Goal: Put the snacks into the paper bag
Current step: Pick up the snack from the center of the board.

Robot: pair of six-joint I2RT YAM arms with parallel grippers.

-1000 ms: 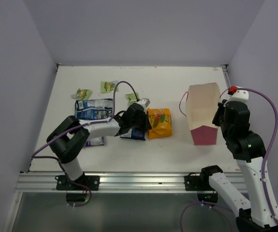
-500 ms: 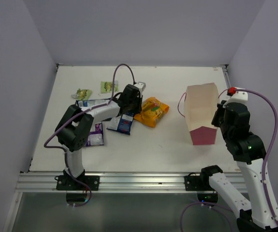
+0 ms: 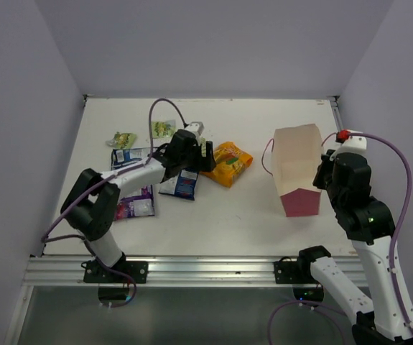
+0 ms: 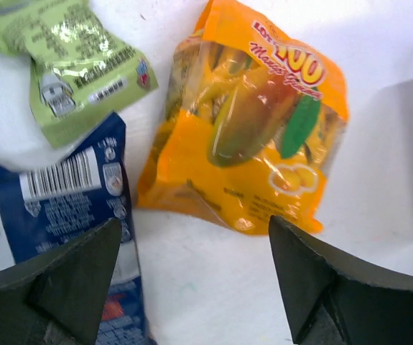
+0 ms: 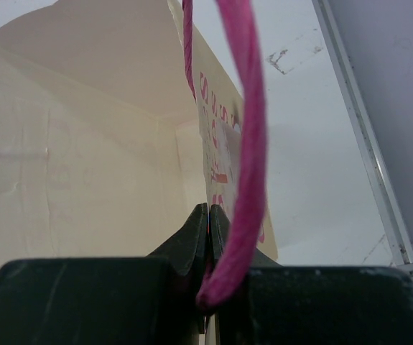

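The large orange snack packet (image 3: 230, 162) (image 4: 253, 122) lies flat on the table. My left gripper (image 3: 205, 159) (image 4: 199, 280) stands open just short of its near edge, holding nothing. A dark blue packet (image 3: 182, 184) (image 4: 62, 201) sits beside the left finger, and a green one (image 4: 62, 65) lies above it. Another dark blue packet (image 3: 131, 155) and a purple one (image 3: 136, 207) lie under the left arm. Two more green packets (image 3: 123, 139) (image 3: 161, 128) lie further back. The paper bag (image 3: 298, 169) (image 5: 98, 144) stands open, and my right gripper (image 3: 326, 171) (image 5: 208, 215) is shut on its right wall beside the pink cord handle (image 5: 249, 129).
The white table (image 3: 228, 223) ends at a metal rail (image 3: 192, 269) along the near edge. Lilac walls close in the left, back and right sides. The bag stands close to the table's right edge (image 5: 357, 144).
The left gripper dragged the orange packet back and to the left, turning it, then opened and let it go. The right gripper and bag have stayed put.
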